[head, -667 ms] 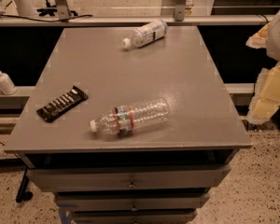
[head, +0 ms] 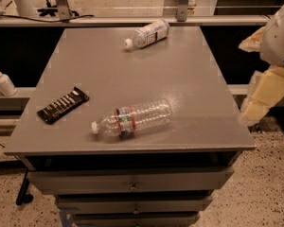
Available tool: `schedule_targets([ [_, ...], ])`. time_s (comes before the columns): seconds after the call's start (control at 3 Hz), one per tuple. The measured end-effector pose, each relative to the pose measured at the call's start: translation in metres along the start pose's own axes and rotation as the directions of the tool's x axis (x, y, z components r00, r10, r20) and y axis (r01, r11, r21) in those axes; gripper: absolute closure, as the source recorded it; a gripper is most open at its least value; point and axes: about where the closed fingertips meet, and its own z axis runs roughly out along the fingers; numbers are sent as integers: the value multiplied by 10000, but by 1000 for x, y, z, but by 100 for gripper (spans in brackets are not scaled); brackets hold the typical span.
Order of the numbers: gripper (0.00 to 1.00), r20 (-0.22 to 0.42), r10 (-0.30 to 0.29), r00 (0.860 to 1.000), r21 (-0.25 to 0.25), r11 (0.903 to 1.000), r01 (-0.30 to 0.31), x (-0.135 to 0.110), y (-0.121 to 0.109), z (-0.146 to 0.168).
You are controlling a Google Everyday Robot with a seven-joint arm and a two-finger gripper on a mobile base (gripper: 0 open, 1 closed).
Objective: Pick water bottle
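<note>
Starting at the far left, we see a small white pump bottle [head: 2, 82] standing on a ledge off the table [head: 199, 93]; its contents are hidden from us. On the table's near-left part lies a dark flat packet [head: 63, 105], well apart from anything else. Right of it, near the front edge and about mid-table, the water bottle [head: 131, 118] lies on its side, white cap pointing left and base to the right, slightly skewed to the table edge. It looks clear through, and we can make out no water level in it, so we judge it light and prone to rolling. At the far edge lies another bottle [head: 146, 33] with a wide white label, also on its side; that one is not ours. The drawers [head: 132, 181] beneath are closed. The gripper [head: 252, 111] hangs off the table's right side, well apart from the water bottle, and it stands fully open. To do the reach well, we would come from above, turn the gripper across the ribbed body right of the label band, and close gently so the thin plastic neither buckles nor rolls away.
</note>
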Motion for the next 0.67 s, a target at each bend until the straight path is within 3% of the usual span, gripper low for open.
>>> schedule_targets([
  [0.33, 0, 1179, -303, 9926, -250, 9991, 335, -48, 3, 25],
  [0.67, 0, 2114, -945, 9728, -303, 9942, 1032, -101, 8, 53],
])
